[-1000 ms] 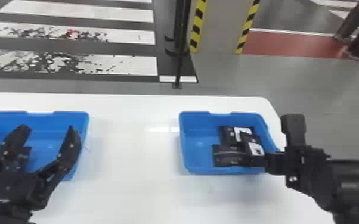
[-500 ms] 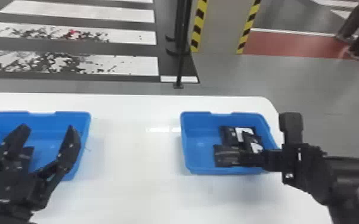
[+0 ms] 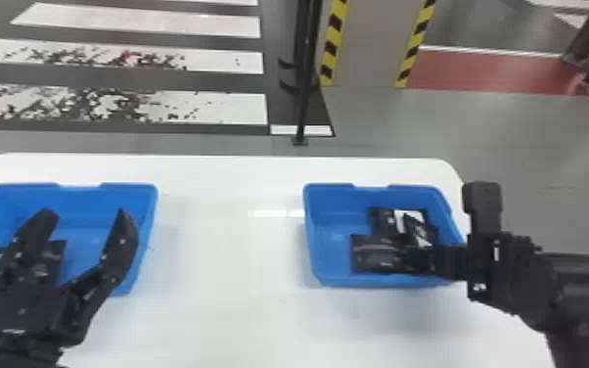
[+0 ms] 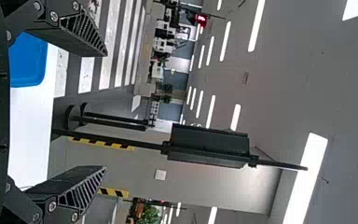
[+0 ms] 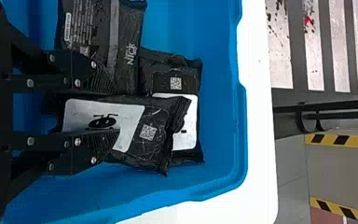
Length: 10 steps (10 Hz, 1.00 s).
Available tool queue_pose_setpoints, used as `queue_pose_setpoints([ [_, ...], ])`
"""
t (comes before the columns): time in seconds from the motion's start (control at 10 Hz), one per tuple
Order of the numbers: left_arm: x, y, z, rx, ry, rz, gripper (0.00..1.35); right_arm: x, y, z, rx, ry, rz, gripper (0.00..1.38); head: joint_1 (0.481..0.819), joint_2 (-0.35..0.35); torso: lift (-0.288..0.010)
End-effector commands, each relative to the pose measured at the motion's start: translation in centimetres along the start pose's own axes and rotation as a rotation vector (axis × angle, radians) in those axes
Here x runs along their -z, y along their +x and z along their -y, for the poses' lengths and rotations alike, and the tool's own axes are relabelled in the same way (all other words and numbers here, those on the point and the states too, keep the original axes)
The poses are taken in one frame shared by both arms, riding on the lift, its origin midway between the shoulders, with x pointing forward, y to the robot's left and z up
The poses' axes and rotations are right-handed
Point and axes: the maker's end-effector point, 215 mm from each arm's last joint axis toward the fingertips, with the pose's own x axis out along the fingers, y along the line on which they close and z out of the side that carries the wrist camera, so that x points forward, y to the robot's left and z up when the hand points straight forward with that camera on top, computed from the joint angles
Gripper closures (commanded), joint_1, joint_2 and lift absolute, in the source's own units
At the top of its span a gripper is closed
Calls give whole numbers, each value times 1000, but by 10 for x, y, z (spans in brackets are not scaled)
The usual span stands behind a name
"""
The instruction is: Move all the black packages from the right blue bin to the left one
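- Hanging over the left blue bin (image 3: 83,198), lower left of the head view: left gripper (image 3: 84,213), spread wide, empty
- Right blue bin (image 3: 335,203), right of centre: white-labelled black package (image 5: 154,151), long axis roughly along the nearer right gripper (image 5: 117,112)
- Same gripper: part-open across package, no firm hold evident

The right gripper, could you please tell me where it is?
The right gripper is on the head view's right side, over the right blue bin; the right wrist view shows its closing fingers at a white-labelled black package.
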Motion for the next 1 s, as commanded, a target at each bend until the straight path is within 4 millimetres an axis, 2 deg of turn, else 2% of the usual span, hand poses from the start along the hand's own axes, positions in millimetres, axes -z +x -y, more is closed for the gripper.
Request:
queue_pose_setpoints([
  [0.0,-2,-1,0,-1,0,9,185,-6,-3,-11,-30,3,33,1113,695,-121,-140],
  [0.3,-3,-1,-1,-5,-13,19,185,-36,-17,-30,-80,-2,203,1138,695,-93,-140],
  [0.4,-2,-2,-2,-8,-21,20,185,-49,-28,-37,-98,-9,275,1138,695,-89,-140],
  [0.6,-7,-2,-3,-13,-38,49,185,-91,-46,-63,-193,-48,441,1138,695,-69,-140],
  [0.7,-8,0,1,-7,-45,55,185,-110,-52,-86,-280,-69,502,1138,695,-50,-140],
  [0.9,-9,3,6,1,-67,60,185,-127,-66,-161,-494,-119,569,1138,695,-16,-140],
])
